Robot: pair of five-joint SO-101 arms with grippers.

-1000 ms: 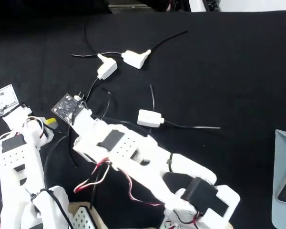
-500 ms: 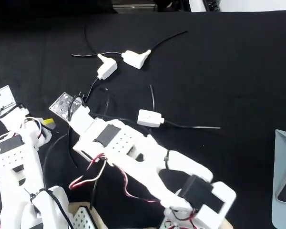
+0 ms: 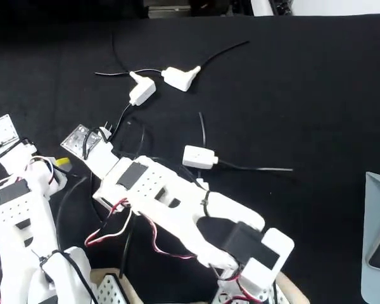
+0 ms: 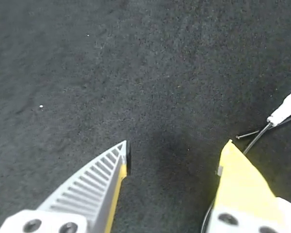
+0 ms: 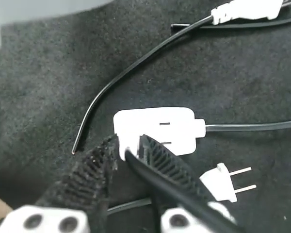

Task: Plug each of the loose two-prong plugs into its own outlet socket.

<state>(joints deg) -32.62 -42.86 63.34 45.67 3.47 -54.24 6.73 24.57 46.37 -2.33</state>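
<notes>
Four white outlet sockets lie on the black cloth: two at the back [image 3: 141,90] [image 3: 180,78], one in the middle [image 3: 199,156] and one by my right gripper. A loose white two-prong plug [image 5: 228,182] lies beside my right gripper [image 5: 128,143], whose black fingers are shut on a black cable [image 5: 150,172] just short of a socket [image 5: 157,130] with two slots. The right arm [image 3: 145,190] stretches across to the plug [image 3: 104,132]. My left gripper [image 4: 177,148] stands open over bare cloth, with a white plug tip [image 4: 286,109] off to one side.
Thin black cables [image 3: 253,168] trail from each socket across the cloth. A pale blue-grey container [image 3: 377,240] stands at the right edge. The black cloth [image 3: 304,95] is bare at the back right.
The right arm has swung a little to the left, its wrist and base link shifting that way. The left arm has barely moved. The sockets lie where they were.
</notes>
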